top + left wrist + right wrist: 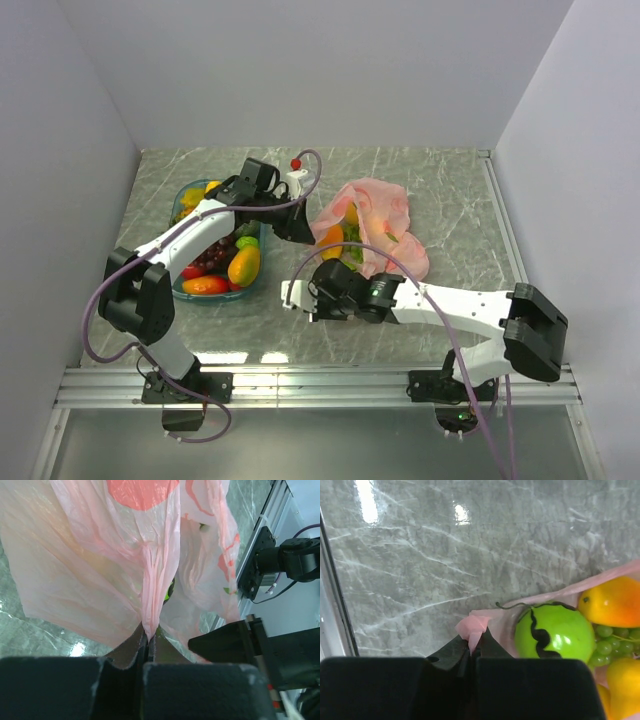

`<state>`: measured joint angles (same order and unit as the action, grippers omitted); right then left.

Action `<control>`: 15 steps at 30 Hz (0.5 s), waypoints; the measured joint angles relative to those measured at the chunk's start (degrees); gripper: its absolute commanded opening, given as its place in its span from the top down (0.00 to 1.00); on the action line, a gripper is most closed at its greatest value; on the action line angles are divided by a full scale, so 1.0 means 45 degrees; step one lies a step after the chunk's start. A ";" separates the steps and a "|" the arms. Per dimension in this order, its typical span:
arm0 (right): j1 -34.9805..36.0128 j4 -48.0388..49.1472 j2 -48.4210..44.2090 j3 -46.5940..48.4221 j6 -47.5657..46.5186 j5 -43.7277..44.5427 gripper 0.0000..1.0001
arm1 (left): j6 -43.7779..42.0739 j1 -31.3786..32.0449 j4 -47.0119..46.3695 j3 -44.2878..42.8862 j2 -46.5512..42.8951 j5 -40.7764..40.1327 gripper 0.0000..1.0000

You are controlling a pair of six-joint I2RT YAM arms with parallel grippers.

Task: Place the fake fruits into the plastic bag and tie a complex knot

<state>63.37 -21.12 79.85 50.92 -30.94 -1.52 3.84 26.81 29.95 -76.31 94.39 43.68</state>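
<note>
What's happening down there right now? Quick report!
Left pincer shut on plastic bag. Right pincer shut on its edge. Green apple in bag mouth; mango in tray. No obstruction visible.

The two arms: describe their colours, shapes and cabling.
The left arm and right arm have white link shells with chunky black joint housings. A lilac cable loops loosely along each. The left hand and right hand have matte black fingers.
</note>
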 measured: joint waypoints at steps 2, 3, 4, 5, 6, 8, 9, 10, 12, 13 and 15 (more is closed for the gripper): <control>-0.0015 -0.0180 -0.0243 0.0112 0.0087 -0.0010 1.00 | -0.0029 0.0000 0.0068 -0.0005 0.0000 0.0000 1.00; -0.0034 -0.0238 -0.0447 0.0175 0.0160 -0.0010 1.00 | -0.0039 0.0000 0.0165 -0.0049 0.0000 0.0000 1.00; -0.0053 -0.0374 -0.0651 0.0301 0.0243 -0.0010 1.00 | -0.0044 0.0000 0.0204 -0.0073 0.0000 0.0005 1.00; -0.0107 -0.0559 -0.0826 0.0515 0.0316 -0.0034 1.00 | -0.0039 0.0000 0.0214 -0.0107 -0.0005 0.0010 1.00; -0.0214 -0.0661 -0.0967 0.0748 0.0432 -0.0117 1.00 | -0.0029 0.0005 0.0175 -0.0117 -0.0010 0.0015 1.00; -0.0500 -0.0763 -0.1175 0.1161 0.0636 -0.0253 1.00 | 0.0000 0.0000 0.0165 -0.0117 -0.0010 0.0019 1.00; -0.0729 -0.0777 -0.1302 0.1341 0.0719 -0.0335 1.00 | 0.0024 0.0005 0.0160 -0.0117 -0.0010 0.0015 1.00; -0.0952 -0.0782 -0.1443 0.1481 0.0806 -0.0364 1.00 | 0.0029 0.0005 0.0165 -0.0117 -0.0010 0.0015 1.00; -0.1302 -0.0816 -0.1656 0.1617 0.0913 -0.0452 1.00 | 0.0029 0.0005 0.0175 -0.0136 -0.0010 0.0010 1.00; -0.1491 -0.0840 -0.1783 0.1651 0.0991 -0.0505 1.00 | 0.0019 0.0005 0.0170 -0.0151 -0.0010 0.0000 1.00; -0.1792 -0.0933 -0.1957 0.1710 0.1073 -0.0612 1.00 | 0.0010 0.0005 0.0243 -0.0262 -0.0010 -0.0019 1.00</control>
<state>55.31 -25.32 71.05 58.61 -26.11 -4.27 3.88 26.83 31.05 -77.49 94.35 43.59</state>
